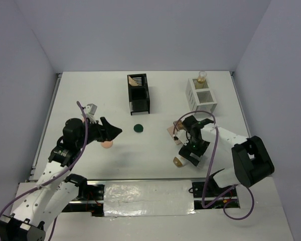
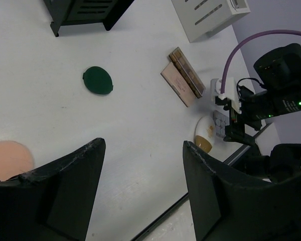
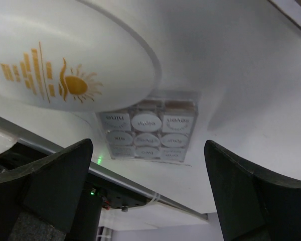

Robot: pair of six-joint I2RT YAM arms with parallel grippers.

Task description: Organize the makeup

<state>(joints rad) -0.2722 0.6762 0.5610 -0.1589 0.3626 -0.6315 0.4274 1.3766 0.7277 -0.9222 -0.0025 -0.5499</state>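
Note:
My left gripper point(image 1: 114, 132) point(image 2: 143, 150) hangs open and empty over the table. A peach round puff point(image 1: 106, 144) point(image 2: 7, 158) lies just beside it. Farther off lies a dark green round compact point(image 1: 138, 128) point(image 2: 98, 80). My right gripper point(image 1: 187, 154) point(image 3: 149, 145) is open, low over a small clear square eyeshadow palette point(image 3: 148, 130) point(image 2: 219, 124). That palette lies against a white sunscreen bottle with a gold cap. Two flat palettes point(image 1: 171, 130) point(image 2: 183, 83) lie behind the right wrist. A gold-capped bottle point(image 1: 201, 78) stands in the white organizer point(image 1: 200, 98).
A black slotted organizer point(image 1: 138, 95) point(image 2: 85, 12) stands at the back middle with a flat palette point(image 1: 135, 80) in it. The white grid-sided organizer point(image 2: 210, 17) stands at the back right. The table's front edge and metal rail point(image 3: 140, 181) run close under my right gripper.

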